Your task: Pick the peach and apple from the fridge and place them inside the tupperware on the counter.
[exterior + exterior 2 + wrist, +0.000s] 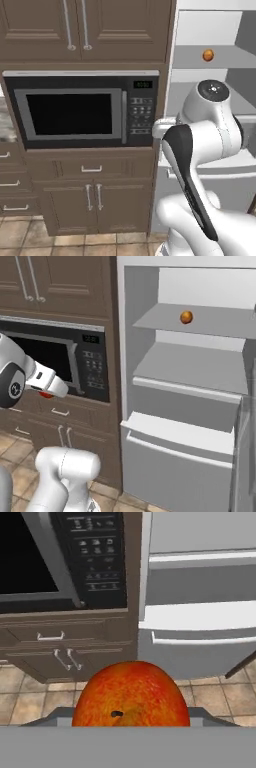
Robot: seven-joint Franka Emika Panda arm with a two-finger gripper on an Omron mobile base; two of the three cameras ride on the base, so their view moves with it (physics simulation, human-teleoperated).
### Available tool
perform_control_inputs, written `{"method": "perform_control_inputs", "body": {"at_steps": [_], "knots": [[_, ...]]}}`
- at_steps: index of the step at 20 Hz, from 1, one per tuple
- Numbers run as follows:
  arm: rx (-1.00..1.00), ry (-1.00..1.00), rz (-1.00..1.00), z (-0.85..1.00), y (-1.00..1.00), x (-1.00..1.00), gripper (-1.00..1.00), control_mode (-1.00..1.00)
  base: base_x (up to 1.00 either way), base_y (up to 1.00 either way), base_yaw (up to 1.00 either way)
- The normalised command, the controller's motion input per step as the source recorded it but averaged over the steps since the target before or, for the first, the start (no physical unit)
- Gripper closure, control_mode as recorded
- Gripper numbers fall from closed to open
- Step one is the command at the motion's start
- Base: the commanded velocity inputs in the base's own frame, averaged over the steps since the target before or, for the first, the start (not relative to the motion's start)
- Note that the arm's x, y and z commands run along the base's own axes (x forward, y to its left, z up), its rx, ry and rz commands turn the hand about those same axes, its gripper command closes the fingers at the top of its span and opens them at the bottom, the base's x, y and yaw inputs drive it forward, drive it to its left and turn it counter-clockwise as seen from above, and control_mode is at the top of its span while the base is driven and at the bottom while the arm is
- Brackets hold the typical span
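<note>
Red-orange apple (131,694) up close in the hand view, low and centred, evidently clamped in the gripper (46,394); fingertips hidden behind the fruit, so opening width judged only as fruit-wide. Held out of the fridge (190,406), in front of the black microwave (60,358) and the dark brown cabinets (90,190) beneath. Peach (186,317) alone on an upper fridge shelf, untouched. By judgement, roughly a quarter done: one fruit lifted, neither delivered. Left to do: carry to the tupperware, release, return for the peach. Open fridge door (247,446) at the right edge, a possible snag on re-entry.
</note>
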Motion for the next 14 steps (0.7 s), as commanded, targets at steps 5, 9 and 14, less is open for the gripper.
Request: {"method": "perform_control_inputs", "body": {"at_steps": [5,9,14], "knots": [[0.00,0.00,0.00,0.00,0.00,0.00,1.00,1.00,0.04,1.00,0.16],[0.00,0.00,0.00,0.00,0.00,0.00,1.00,1.00,0.10,1.00,0.11],[0.00,0.00,0.00,0.00,0.00,0.00,1.00,1.00,0.13,1.00,0.19]]}}
